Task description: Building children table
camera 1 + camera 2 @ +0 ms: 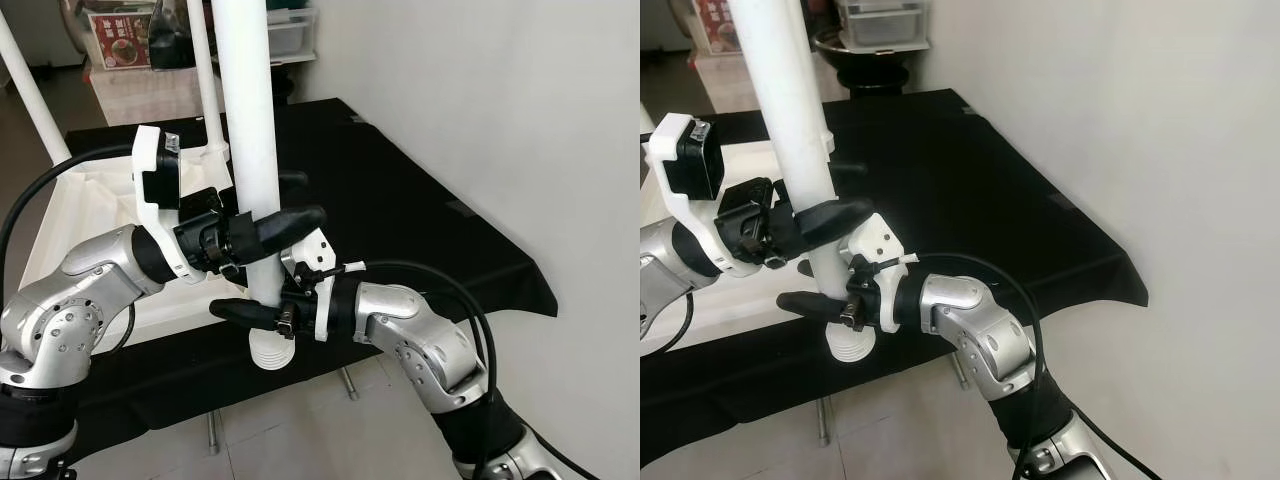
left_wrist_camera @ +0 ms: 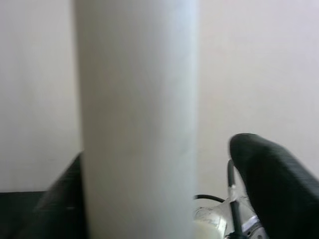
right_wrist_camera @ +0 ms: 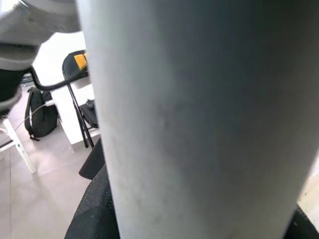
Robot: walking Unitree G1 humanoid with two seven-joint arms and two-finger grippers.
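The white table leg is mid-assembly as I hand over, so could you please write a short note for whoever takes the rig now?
Left tool: open around the white cylindrical table leg, held about upright.
Right tool: shut on the same leg, lower down, just above its ribbed threaded end.
The white square tabletop lies upside down on the black-covered work table, with other white legs already standing up from it.
Done: leg lifted and gripped by the right tool, threaded end hanging past the table's near edge.
Left: carry this leg to a free corner and fix it; which corner is free I cannot tell.
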